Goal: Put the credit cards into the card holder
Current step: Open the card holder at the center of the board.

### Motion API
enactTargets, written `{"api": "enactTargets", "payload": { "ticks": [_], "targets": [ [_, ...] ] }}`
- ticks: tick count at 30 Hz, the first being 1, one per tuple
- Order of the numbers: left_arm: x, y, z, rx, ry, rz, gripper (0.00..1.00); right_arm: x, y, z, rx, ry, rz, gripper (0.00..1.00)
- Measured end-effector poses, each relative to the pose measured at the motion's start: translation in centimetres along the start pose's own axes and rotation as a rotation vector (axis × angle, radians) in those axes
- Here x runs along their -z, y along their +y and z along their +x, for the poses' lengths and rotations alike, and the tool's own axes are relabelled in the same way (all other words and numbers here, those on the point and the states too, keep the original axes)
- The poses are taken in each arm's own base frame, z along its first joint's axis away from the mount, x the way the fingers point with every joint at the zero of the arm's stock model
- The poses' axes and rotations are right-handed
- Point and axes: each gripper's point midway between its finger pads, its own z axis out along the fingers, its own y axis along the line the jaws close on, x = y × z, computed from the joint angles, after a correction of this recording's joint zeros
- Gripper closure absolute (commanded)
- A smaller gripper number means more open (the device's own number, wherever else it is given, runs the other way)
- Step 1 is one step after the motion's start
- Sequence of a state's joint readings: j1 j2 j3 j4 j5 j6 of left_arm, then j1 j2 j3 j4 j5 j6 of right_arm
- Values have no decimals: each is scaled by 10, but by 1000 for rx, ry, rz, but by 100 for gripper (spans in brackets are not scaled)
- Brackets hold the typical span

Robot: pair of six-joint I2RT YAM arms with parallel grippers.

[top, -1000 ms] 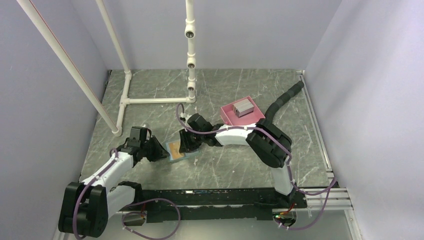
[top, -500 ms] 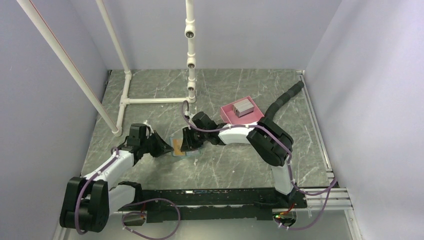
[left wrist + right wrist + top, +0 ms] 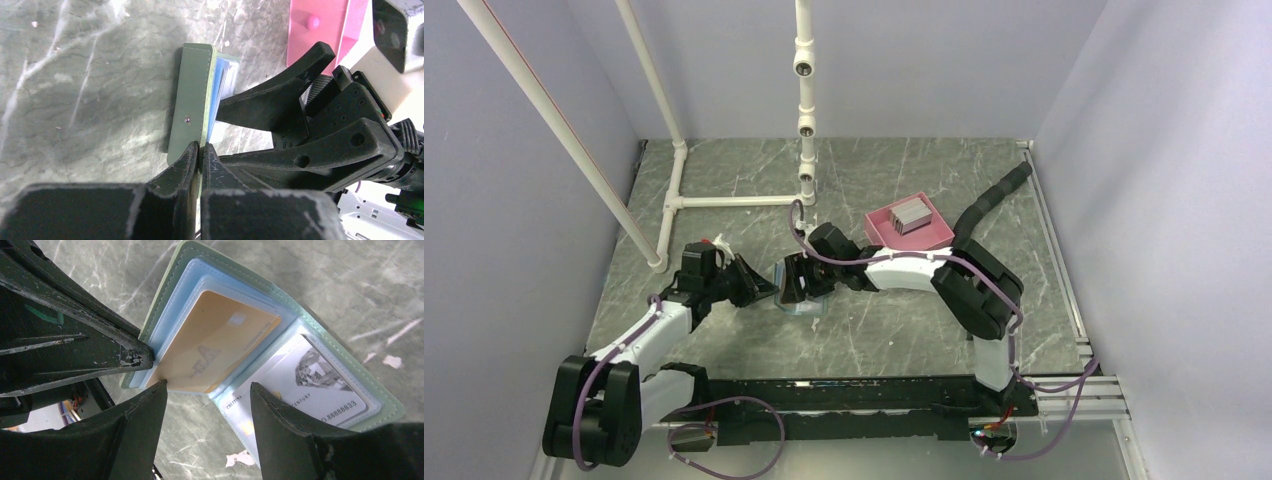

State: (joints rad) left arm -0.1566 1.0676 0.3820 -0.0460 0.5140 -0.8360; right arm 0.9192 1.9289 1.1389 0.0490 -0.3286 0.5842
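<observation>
The left gripper (image 3: 200,150) is pressed together on the near edge of the card holder (image 3: 192,95), pinching its grey-green cover, apparently to keep the wallet open and steady while it is loaded. Just past those fingertips the right gripper (image 3: 207,390) stands spread, one finger on each side of the lower end of a tan-orange card (image 3: 215,340). This card sits in a clear, blue-edged sleeve and looks seated, free of any grip. A silver card (image 3: 310,385) fills the neighbouring pocket. Well beyond the right gripper, the pink tray (image 3: 879,230) holds a stack of grey cards (image 3: 911,213), presumably waiting to be fetched.
</observation>
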Motion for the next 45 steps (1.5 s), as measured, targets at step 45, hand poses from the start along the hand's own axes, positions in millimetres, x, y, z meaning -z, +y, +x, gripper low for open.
{"api": "enactTargets", "payload": {
  "ticks": [45],
  "targets": [
    [2,-11,6,0,32,52,100,6,-12,-41,-243,-93,89,47]
  ]
}}
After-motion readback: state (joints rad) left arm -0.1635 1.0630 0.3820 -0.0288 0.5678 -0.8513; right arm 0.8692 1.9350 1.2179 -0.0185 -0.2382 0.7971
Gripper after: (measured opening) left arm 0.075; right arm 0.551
